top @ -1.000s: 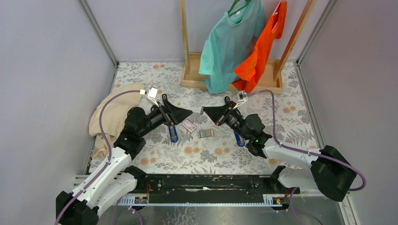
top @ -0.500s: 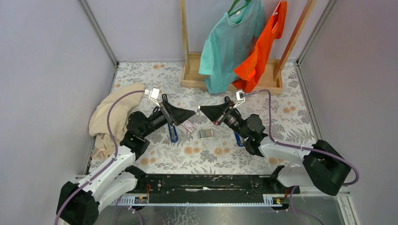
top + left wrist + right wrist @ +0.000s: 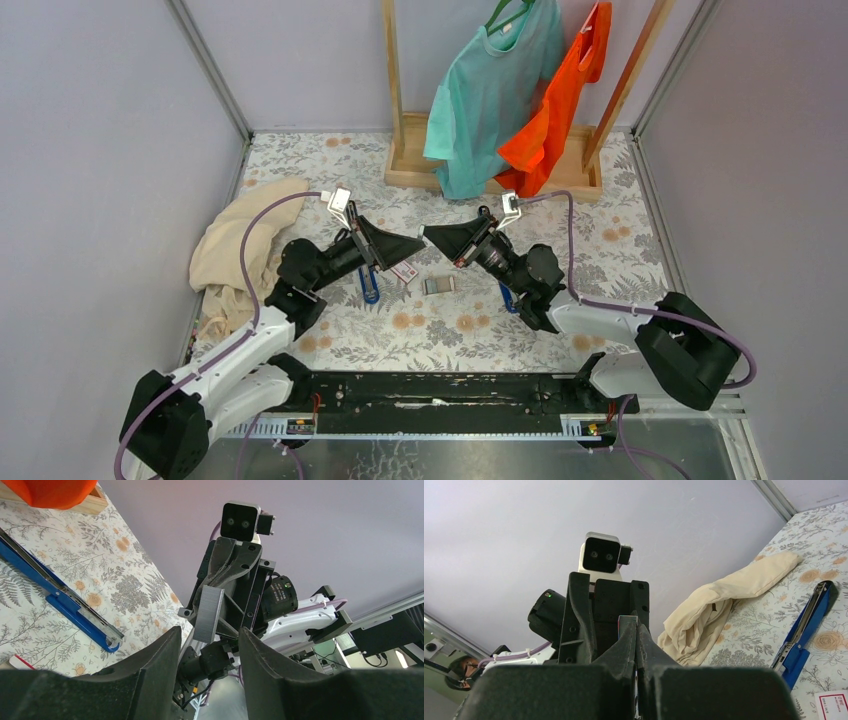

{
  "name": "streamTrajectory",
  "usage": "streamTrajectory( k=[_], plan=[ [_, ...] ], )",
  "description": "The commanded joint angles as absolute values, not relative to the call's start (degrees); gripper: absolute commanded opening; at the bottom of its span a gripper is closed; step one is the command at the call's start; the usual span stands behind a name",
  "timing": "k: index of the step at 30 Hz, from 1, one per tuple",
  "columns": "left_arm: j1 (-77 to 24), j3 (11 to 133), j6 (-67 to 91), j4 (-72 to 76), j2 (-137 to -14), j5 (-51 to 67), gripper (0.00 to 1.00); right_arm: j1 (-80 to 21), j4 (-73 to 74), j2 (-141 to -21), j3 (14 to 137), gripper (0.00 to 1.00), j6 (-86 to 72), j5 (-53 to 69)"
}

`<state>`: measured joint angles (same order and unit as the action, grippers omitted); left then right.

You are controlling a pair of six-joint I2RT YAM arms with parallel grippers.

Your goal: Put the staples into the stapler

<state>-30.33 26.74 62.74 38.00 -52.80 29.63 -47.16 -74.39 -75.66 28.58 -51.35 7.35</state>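
My right gripper (image 3: 431, 234) is shut on a silvery-grey strip of staples, which shows upright in the left wrist view (image 3: 209, 614). Its end pokes above the closed fingertips in the right wrist view (image 3: 628, 621). My left gripper (image 3: 417, 243) is open and empty, tip to tip with the right one above the table, the strip just ahead of its jaws (image 3: 209, 635). A second grey staple block (image 3: 438, 285) lies on the table. One blue stapler (image 3: 368, 284) lies under the left arm, and another (image 3: 510, 297) lies open under the right arm (image 3: 60, 597).
A small white box with a red label (image 3: 402, 269) lies by the left stapler. A beige cloth (image 3: 235, 250) is heaped at the left wall. A wooden rack (image 3: 420, 165) at the back holds a teal shirt (image 3: 490, 90) and an orange shirt (image 3: 555, 110).
My left gripper has moved right and my right gripper slightly left, so the gap between their tips has closed. The things on the table have not moved.
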Motion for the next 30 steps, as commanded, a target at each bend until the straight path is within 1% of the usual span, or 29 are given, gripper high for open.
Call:
streamTrajectory(
  k=[1,6,18,21,24,26,30],
  plan=[
    [-31.02,26.27,63.11,43.41,-52.98,29.96,0.51,-47.46,-80.02,-76.13,28.93,0.0,-51.89,9.12],
    [-31.16,26.37,62.94,43.5,-53.16,29.9,0.43,-47.46,-80.97,-76.84,28.91,0.0,-52.48,9.64],
    [-31.21,26.25,61.59,41.85,-52.42,29.01,0.29,-47.45,-82.0,-76.92,27.97,0.01,-52.39,10.41],
    [-31.19,26.8,59.98,38.43,-51.69,28.83,0.27,-47.46,-79.34,-75.25,27.49,0.09,-50.42,10.76],
    [-31.2,28.59,56.92,32.62,-50.6,28.6,0.26,-47.45,-74.07,-71.82,27.32,0.19,-47.26,10.96],
    [-31.2,30.49,54.16,27.27,-49.81,28.33,0.25,-47.39,-67.45,-69.09,28.28,0.25,-43.92,11.26],
    [-31.21,36.07,46.34,13.93,-48.86,28.2,0.25,-46.87,-48.19,-63.96,32.57,0.34,-34.73,13.29]
  ],
)
